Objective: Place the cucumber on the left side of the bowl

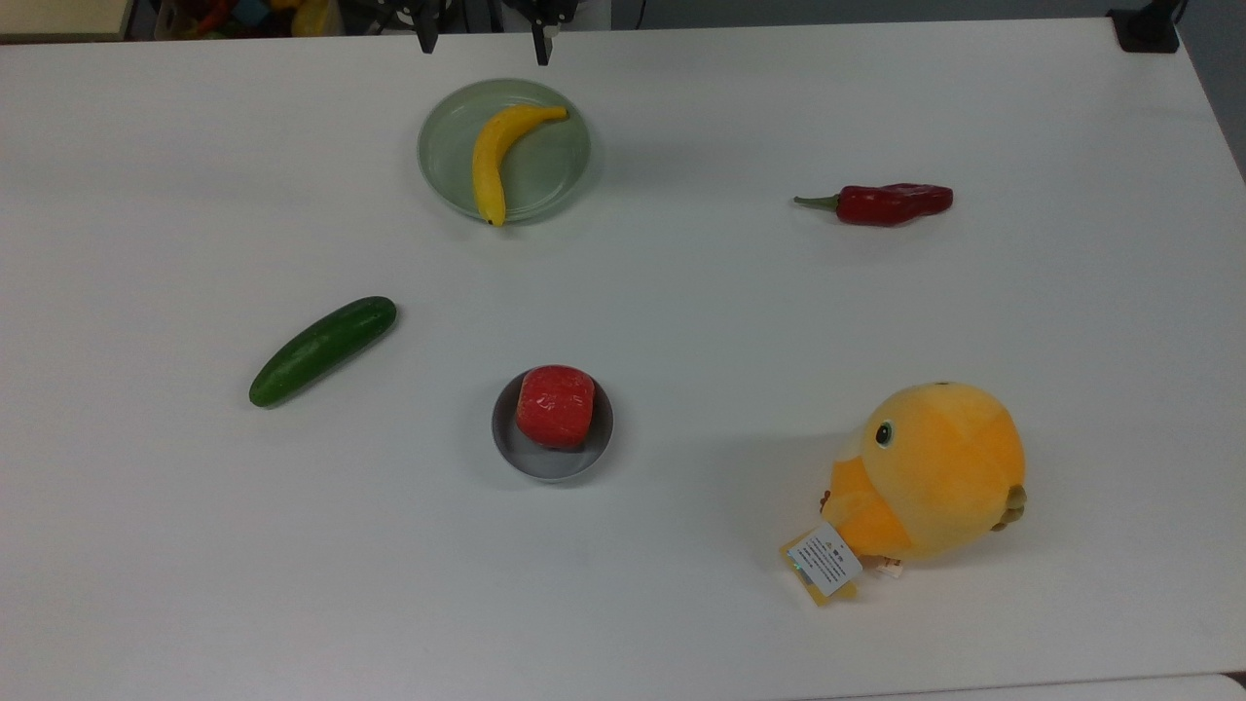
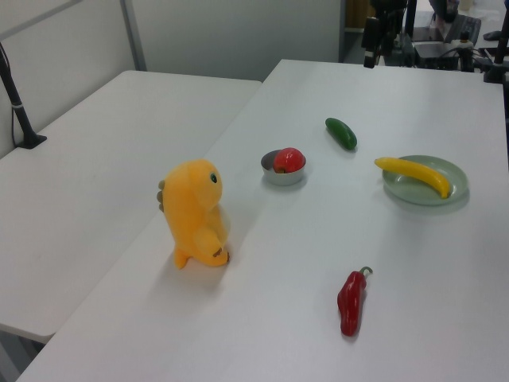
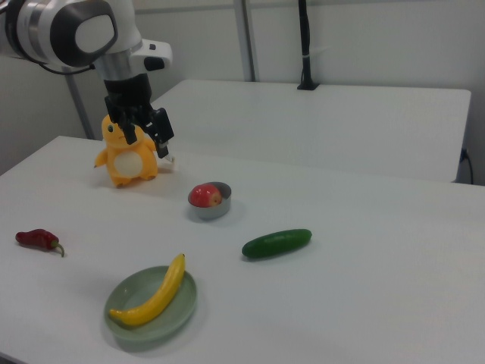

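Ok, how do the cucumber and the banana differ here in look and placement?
The cucumber is dark green and nearly straight; the banana is yellow and curved. The cucumber lies directly on the white table, while the banana rests in the pale green plate. In the top view the cucumber sits to the left of the grey bowl, the banana above it. Both are elongated, lie flat, and are untouched by the gripper.

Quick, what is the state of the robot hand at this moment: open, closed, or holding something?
Hand: open and holding nothing, raised above the table, well away from the cucumber.
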Available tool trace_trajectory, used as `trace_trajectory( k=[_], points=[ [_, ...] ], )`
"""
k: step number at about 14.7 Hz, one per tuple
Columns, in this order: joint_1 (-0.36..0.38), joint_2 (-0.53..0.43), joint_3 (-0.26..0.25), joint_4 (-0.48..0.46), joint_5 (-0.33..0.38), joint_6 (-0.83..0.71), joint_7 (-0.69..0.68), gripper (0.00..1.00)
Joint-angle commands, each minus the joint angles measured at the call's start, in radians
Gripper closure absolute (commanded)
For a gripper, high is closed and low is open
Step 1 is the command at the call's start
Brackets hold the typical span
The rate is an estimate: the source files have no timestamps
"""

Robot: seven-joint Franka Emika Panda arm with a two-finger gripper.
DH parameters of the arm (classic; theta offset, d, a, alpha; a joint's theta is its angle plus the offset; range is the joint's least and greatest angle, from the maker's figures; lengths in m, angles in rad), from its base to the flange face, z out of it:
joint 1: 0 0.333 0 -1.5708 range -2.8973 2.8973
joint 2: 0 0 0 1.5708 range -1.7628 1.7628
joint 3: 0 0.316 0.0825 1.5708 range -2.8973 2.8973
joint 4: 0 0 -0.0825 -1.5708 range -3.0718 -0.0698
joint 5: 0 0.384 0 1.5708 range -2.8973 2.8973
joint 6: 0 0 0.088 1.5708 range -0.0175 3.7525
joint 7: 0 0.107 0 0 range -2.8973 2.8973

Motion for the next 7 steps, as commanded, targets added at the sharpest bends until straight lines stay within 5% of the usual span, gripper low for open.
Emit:
trace_trajectory(
  k=[1,7],
  points=[
    [0.008,0.018,-0.005,0.015,-0.011,0.006,-0.006,0.0],
    [0.008,0.01,0.001,-0.011,-0.003,0.017,-0.008,0.0]
  ],
)
